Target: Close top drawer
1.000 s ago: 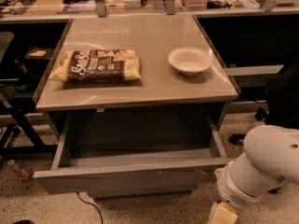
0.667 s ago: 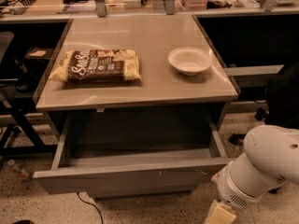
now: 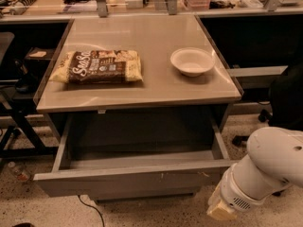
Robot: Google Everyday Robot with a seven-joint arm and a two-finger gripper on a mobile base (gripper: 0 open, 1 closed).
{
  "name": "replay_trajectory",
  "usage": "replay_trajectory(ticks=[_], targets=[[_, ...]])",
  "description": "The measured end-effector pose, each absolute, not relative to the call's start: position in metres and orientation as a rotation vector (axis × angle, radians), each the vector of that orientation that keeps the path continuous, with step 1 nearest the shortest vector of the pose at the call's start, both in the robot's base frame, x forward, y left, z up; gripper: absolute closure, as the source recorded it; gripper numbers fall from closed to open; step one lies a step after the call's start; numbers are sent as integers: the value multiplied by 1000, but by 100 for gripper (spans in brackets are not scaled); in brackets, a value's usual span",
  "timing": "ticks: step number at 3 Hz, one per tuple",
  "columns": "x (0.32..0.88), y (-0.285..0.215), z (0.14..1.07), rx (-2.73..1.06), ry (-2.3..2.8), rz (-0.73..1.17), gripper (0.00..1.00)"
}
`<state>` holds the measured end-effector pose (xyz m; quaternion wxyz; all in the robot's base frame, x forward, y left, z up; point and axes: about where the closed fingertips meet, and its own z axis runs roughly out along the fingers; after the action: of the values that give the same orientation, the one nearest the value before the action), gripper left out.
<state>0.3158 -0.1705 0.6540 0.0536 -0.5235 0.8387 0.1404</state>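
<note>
Standing pulled well out from under the desk, the top drawer (image 3: 132, 179) lies up and to the left of the gripper (image 3: 220, 212). Its scuffed grey front faces the camera. Its inside is in shadow, with nothing discernible in it. The right end of the drawer front is the part nearest the gripper, just above and to its left; no contact between the two is visible.

The gripper sits low at the end of the white arm (image 3: 267, 167), close to the bottom edge of the view. Only a tan end piece shows, and whether it is apart or together cannot be told.

Assessment: nothing of the closing is done. The drawer appears open by most of its travel, so the whole push inward is left. The gripper would need to meet the flat front and press it back under the desk until flush.

Farther up from the gripper, on the desk top (image 3: 156, 32), a brown snack bag (image 3: 97, 66) lies to the upper left. A white bowl (image 3: 192, 61) stands above the gripper and slightly to its left. Neither obstructs the drawer. A dark cable (image 3: 91, 207) trails on the floor to the gripper's left, below the drawer front.
</note>
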Motion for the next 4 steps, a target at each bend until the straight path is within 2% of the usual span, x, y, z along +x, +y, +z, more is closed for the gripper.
replay_trajectory(ticks=[1,2,4], targets=[[316,-170,654,-1592,2547,424,88],[325,-160,660,-1621,2500,385,100],[356,-133,664,-1689,2411,295,100]])
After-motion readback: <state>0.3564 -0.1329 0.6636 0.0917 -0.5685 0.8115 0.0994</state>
